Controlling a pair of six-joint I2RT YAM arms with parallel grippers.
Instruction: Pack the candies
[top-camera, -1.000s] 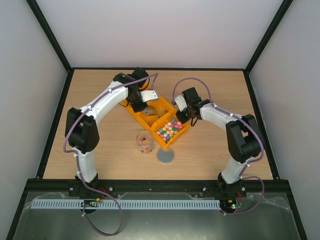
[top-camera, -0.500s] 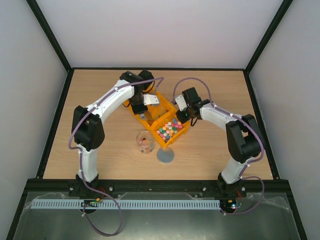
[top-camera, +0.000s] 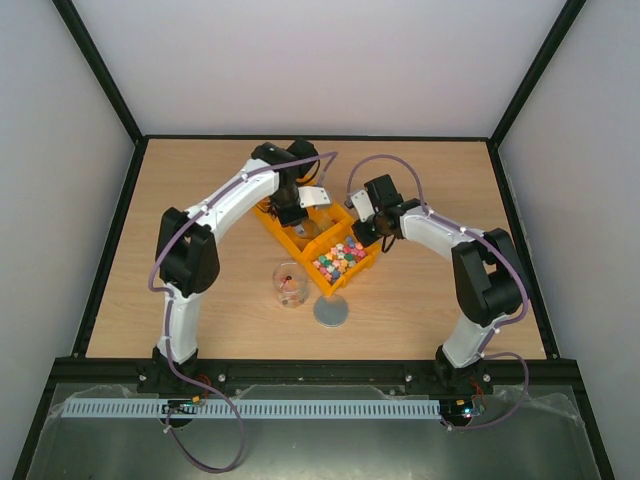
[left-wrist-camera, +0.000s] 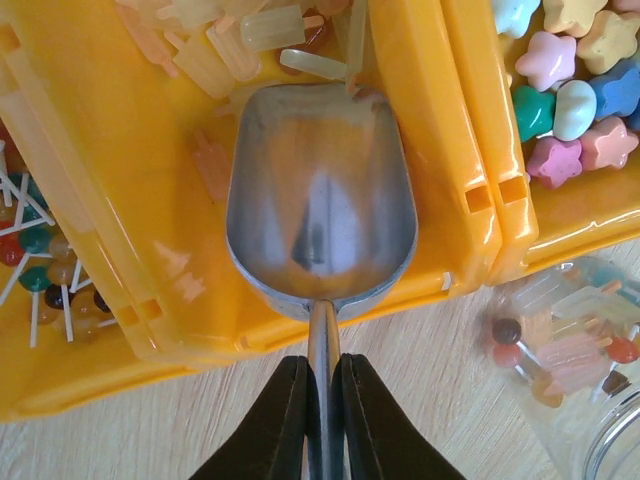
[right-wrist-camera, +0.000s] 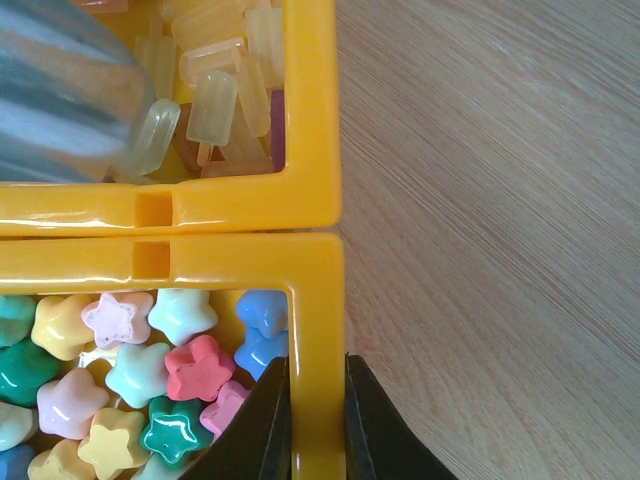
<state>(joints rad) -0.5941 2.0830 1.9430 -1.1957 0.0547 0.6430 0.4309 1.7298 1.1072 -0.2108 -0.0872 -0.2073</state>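
Observation:
My left gripper (left-wrist-camera: 322, 365) is shut on the handle of the silver scoop (left-wrist-camera: 320, 200), whose empty bowl lies in the middle yellow bin, just short of the amber candies (left-wrist-camera: 250, 40). Red, green, amber and dark candies on white sticks (left-wrist-camera: 40, 260) fill the bin to its left, and pastel star candies (left-wrist-camera: 575, 90) the one to its right. My right gripper (right-wrist-camera: 316, 375) is shut on the yellow wall (right-wrist-camera: 318, 300) of the pastel candies' (right-wrist-camera: 150, 370) bin. From above, the left gripper (top-camera: 292, 215) and right gripper (top-camera: 372, 232) flank the bins (top-camera: 283, 237).
A clear jar (top-camera: 289, 285) holding a few candies stands on the table in front of the bins; it also shows in the left wrist view (left-wrist-camera: 575, 345). A grey round disc (top-camera: 331, 312) lies to its right. Black frame rails border the table.
My left arm has swung right, carrying the scoop over the bins. The right arm, jar and disc have not moved.

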